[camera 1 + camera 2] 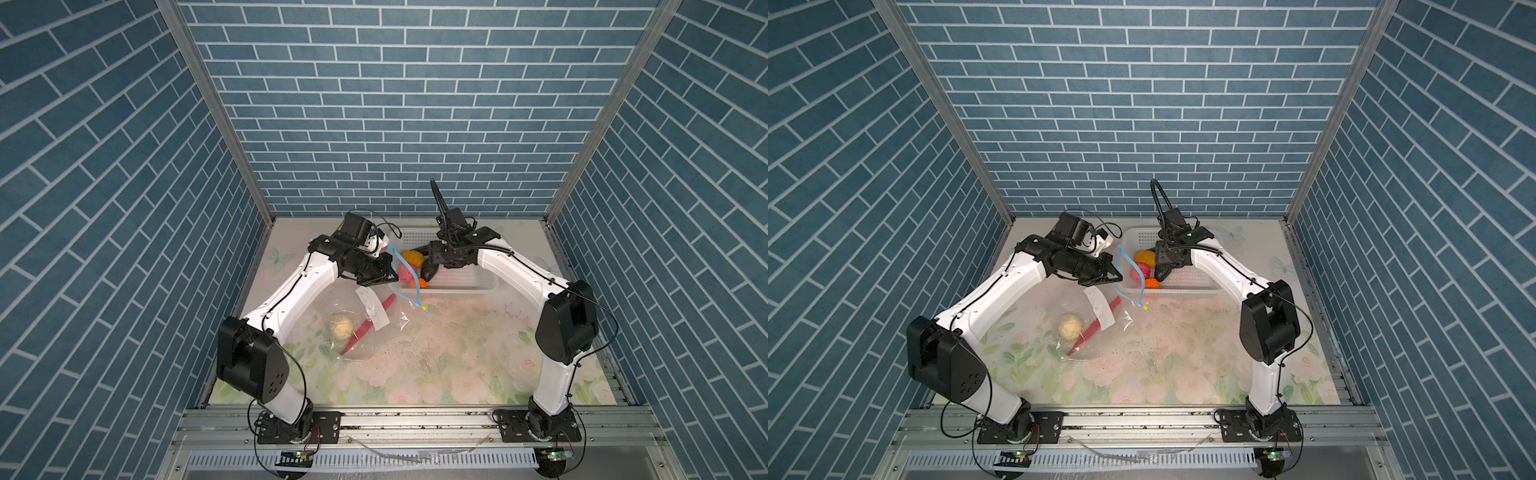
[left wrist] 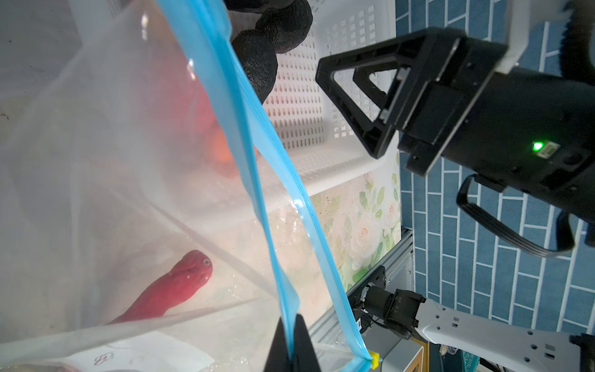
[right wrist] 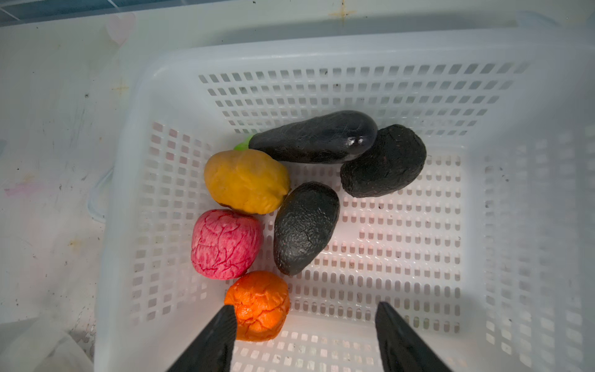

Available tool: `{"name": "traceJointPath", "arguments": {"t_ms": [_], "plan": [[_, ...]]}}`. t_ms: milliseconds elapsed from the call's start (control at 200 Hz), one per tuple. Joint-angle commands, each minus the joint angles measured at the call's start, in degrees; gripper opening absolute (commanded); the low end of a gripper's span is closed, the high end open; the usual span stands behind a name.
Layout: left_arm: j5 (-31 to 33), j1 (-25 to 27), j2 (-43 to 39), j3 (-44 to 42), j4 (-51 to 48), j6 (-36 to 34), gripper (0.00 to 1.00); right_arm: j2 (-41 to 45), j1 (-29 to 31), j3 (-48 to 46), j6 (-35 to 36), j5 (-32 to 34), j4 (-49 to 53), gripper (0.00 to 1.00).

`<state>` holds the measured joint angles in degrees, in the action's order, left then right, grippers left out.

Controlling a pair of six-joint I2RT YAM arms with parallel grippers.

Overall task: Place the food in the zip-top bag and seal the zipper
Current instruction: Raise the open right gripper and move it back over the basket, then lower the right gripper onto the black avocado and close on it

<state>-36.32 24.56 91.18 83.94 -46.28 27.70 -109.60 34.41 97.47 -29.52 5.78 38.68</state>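
holds one blue lip of the zipper (image 2: 257,180) pinched tight in the left gripper (image 2: 291,341), about midway along, well away from the little yellow slider tab (image 2: 373,357). keeps that edge of the zip-top bag (image 1: 332,305) up off the flowery table (image 1: 457,353), just beside the white basket (image 1: 465,286). other blue lip hanging apart from it, so a wide open mouth.

inside the bag, down on the table: the cream lumpy ball (image 1: 340,327) and the long red strip (image 1: 361,330), side by side, the strip partly under the white label (image 1: 372,309).

hangs the right gripper (image 3: 304,312) over the basket, fingers spread wide, nothing between them.

in the basket, all bunched at one end: the yellow piece (image 3: 246,185), the pink bumpy ball (image 3: 225,243), the orange piece (image 3: 257,306), two black ovals (image 3: 304,225), and a long shiny black one (image 3: 315,137) with a green tip. orange piece right next to one black finger; touching or not, cannot tell.
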Motion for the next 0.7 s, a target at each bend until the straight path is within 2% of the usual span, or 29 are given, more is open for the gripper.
{"name": "traceJointPath", "arguments": {"t_ms": [0,75,180,245,425,695], "plan": [[-0.11,-0.39,-1.25,-0.97,0.46,-0.94,0.00,-2.79,-0.44,3.86,0.43,-1.56,2.72,0.73],[-0.03,-0.39,-1.20,-1.39,0.69,-0.96,0.00,-4.42,-0.66,4.85,-0.16,-1.21,2.89,0.78],[-0.02,-0.39,-1.18,-2.24,1.26,-0.86,0.00,-6.95,-0.82,7.30,-2.47,1.13,4.54,0.93],[-0.01,-0.34,-1.17,-2.58,1.35,-0.92,0.00,-9.14,-0.82,9.79,-4.06,3.41,6.92,0.98],[0.44,-0.39,-0.87,-2.86,1.11,-1.60,0.00,-14.24,-0.97,15.48,-5.21,4.53,11.13,0.98],[1.05,-0.36,-0.22,-3.68,1.63,-1.78,0.00,-17.51,-1.39,15.32,-5.11,3.76,8.38,0.97]]}}
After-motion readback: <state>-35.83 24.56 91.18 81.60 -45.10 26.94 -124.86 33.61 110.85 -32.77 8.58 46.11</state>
